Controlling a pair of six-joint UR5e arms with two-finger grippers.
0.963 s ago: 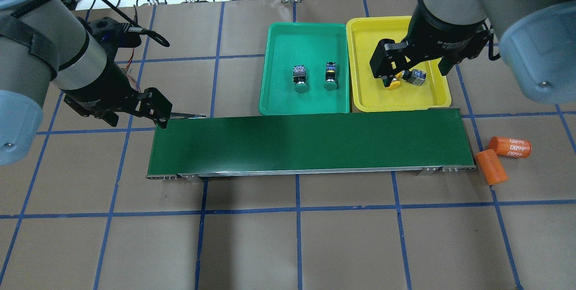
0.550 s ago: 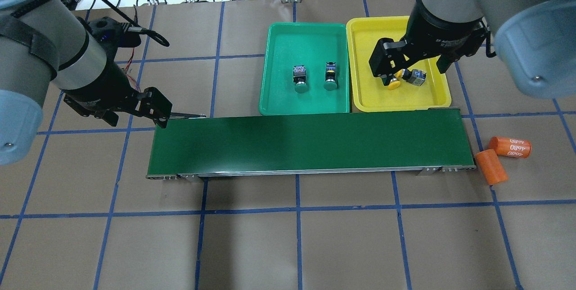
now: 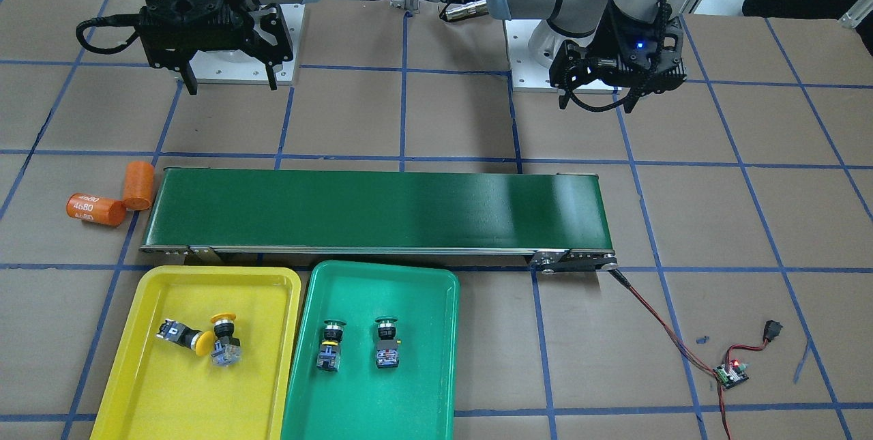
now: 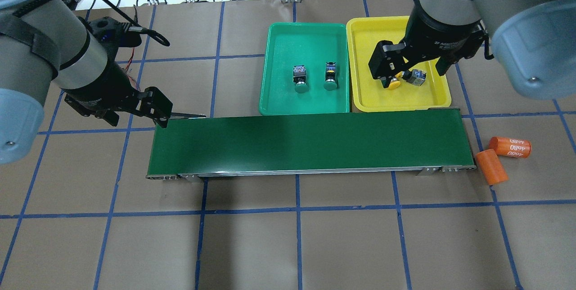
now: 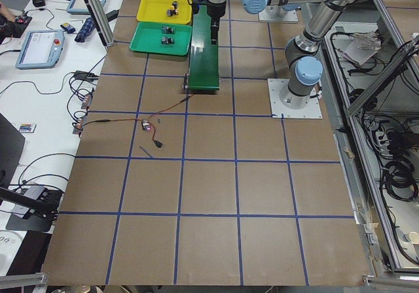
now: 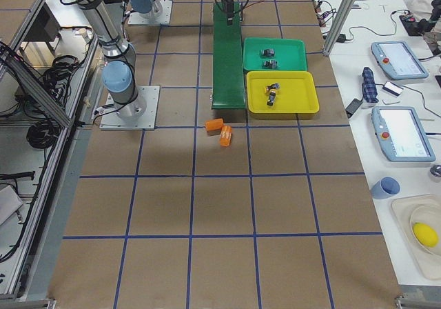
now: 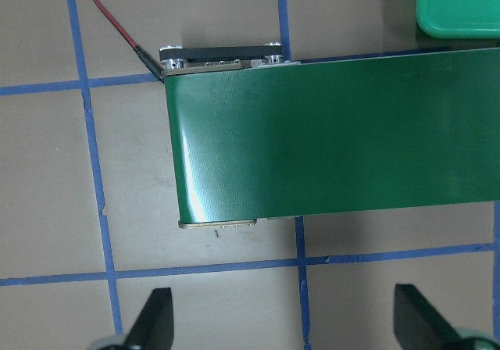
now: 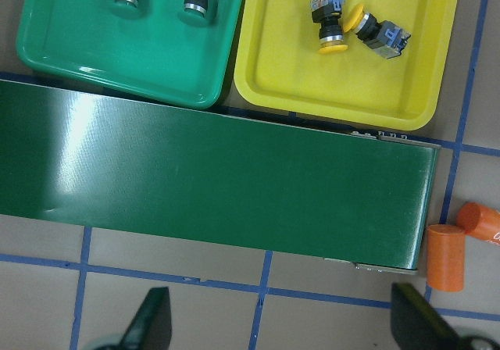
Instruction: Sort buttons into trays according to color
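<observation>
Brown paper crossed by blue tape lines is covering the tabletop [image 4: 297, 245], and a long dark-green conveyor belt [image 4: 310, 144] is lying across its middle. Beyond the belt, on the side away from the robot, a shallow green plastic tray [image 4: 279, 101] and a shallow bright yellow plastic tray [image 4: 405, 101] are sitting side by side, edges almost touching. Two green-capped push-button switches [image 3: 330, 348] [image 3: 387, 344] are lying in the green tray, side by side but apart, caps pointing toward the belt. Two yellow-capped push-button switches [image 8: 330, 26] [image 8: 373, 28] are resting in the yellow tray just beside each other, one's cap against the other's side. Robot's right end effector [image 3: 230, 85] is hanging well above the tabletop, fingers spread wide and gripping nothing. Left end effector [image 7: 285, 319] is hovering over the belt's left end, fingers likewise wide apart and empty. Two orange cylinders [image 4: 492, 167] [image 4: 510, 146] are lying off the belt's right end, and a tiny circuit board with red wires [image 3: 731, 374] is sitting beyond its left end.
</observation>
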